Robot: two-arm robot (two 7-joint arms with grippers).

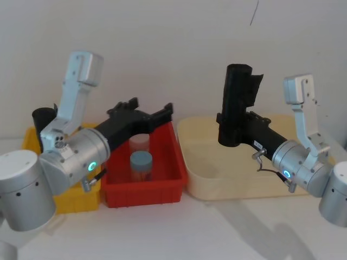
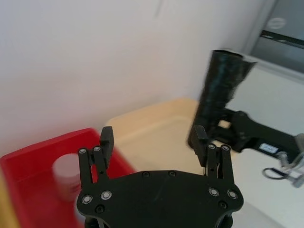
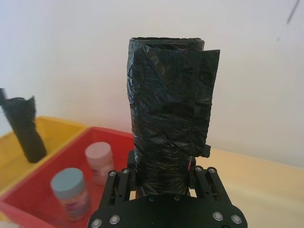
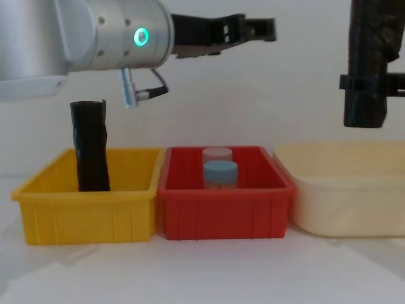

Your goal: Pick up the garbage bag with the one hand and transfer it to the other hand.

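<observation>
Firmly grips the garbage bag (image 3: pixel 166 104) with the right gripper (image 3: pixel 166 156), pressing the fingers against both sides of the roll near its lower end. Holds the roll upright in the air, with most of it rising above the fingers and a loose flap of plastic jutting out near the top. Sits right of centre in the head view, right gripper (image 1: pixel 232 123) and garbage bag (image 1: pixel 237 92) together, above the left part of a cream tub (image 1: pixel 217 189). Hangs in the upper right of the chest view, garbage bag (image 4: pixel 370 38) vertical and clear above the tub.

Spreads the left gripper (image 1: pixel 150 108) wide open, holding nothing and touching nothing. Hovers left of centre in the head view, over the back of a red bin (image 1: pixel 173 189), well apart from the garbage bag. Points the fingers of the left gripper (image 2: pixel 153 137) toward the roll, at upper right of the left wrist view.

Holds two jars in the red bin, a blue-lidded jar (image 1: pixel 141 162) in front of a pink-lidded jar (image 1: pixel 139 142). Stands a slimmer black roll (image 4: pixel 90 149) in a yellow bin (image 4: pixel 82 215) at lower left of the chest view, just beside the red bin. Rests all three containers on a white table (image 1: pixel 190 233).
</observation>
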